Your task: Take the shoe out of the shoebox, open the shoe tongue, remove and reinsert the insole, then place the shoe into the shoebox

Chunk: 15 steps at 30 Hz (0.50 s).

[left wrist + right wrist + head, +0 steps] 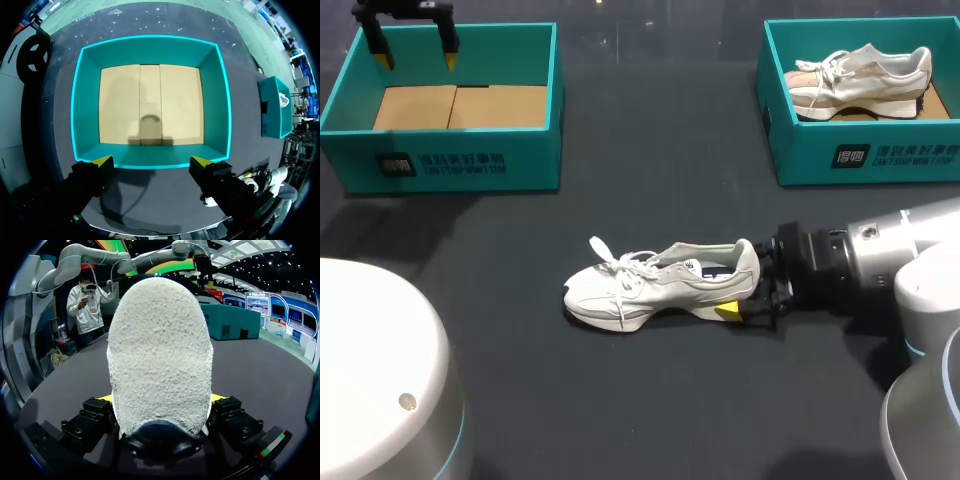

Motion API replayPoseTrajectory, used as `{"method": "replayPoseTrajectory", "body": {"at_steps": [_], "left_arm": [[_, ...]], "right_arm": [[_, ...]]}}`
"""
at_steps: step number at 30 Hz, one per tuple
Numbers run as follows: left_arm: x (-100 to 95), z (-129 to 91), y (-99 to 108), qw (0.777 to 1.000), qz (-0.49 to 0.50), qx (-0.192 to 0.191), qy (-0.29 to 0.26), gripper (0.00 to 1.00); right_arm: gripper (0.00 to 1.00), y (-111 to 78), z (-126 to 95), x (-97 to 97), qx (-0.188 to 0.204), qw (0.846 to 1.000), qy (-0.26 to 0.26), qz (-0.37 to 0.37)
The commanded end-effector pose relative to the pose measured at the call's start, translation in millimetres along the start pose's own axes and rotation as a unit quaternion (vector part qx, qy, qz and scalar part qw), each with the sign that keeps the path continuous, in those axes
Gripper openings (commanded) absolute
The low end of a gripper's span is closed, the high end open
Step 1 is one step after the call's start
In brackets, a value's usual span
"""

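Observation:
A white sneaker (650, 285) lies upright on the dark table, toe to the left, laces loose. My right gripper (742, 292) comes in from the right and is shut on its heel, one yellow fingertip (727, 310) showing at the near side. In the right wrist view the fuzzy heel (160, 340) fills the gap between the fingers of the right gripper (161, 400). My left gripper (417, 58) hangs open over the empty teal shoebox (460, 165) at the back left. The left gripper (151, 162) holds nothing above that box (150, 50).
A second teal shoebox (865, 160) at the back right holds another white sneaker (860, 80). That box (272, 107) also shows beside the empty one in the left wrist view. Open dark tabletop surrounds the sneaker.

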<state>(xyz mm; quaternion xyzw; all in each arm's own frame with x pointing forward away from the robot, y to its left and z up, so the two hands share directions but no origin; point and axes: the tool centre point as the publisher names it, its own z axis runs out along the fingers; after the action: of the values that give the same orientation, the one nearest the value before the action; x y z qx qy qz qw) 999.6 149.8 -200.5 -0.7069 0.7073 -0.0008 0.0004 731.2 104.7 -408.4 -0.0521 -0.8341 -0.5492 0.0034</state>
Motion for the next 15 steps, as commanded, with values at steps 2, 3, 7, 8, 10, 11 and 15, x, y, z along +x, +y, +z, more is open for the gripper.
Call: {"method": "replayPoseTrajectory", "body": {"at_steps": [2,3,7,8,10,11,15], "left_arm": [[3.6,-2.1,3.8,1.0,-0.009,-0.002,0.005,1.0],[8.0,-3.8,8.2,1.0,-0.013,-0.012,0.006,1.0],[29.4,-5.4,38.4,0.999,-0.05,-0.003,-0.01,1.0],[34.7,-5.9,47.6,0.999,-0.048,0.002,-0.008,1.0],[48.8,-6.9,64.0,0.998,-0.059,0.001,-0.014,1.0],[55.6,-7.9,71.6,0.998,-0.055,-0.002,-0.011,1.0],[85.0,-12.7,99.8,0.997,-0.071,0.005,-0.011,1.0]], "right_arm": [[0.0,1.2,0.7,0.4,0.003,1.0,-0.001,0.001],[0.0,1.2,0.7,0.4,0.003,1.0,-0.001,0.001],[0.0,1.2,0.7,0.4,0.003,1.0,-0.001,0.001],[0.0,1.2,0.7,0.4,0.003,1.0,-0.001,0.001],[0.0,1.2,0.7,0.4,0.003,1.0,-0.001,0.001],[0.0,1.2,0.7,0.4,0.003,1.0,-0.001,0.001],[0.0,1.2,0.7,0.4,0.003,1.0,-0.001,0.001]]}}
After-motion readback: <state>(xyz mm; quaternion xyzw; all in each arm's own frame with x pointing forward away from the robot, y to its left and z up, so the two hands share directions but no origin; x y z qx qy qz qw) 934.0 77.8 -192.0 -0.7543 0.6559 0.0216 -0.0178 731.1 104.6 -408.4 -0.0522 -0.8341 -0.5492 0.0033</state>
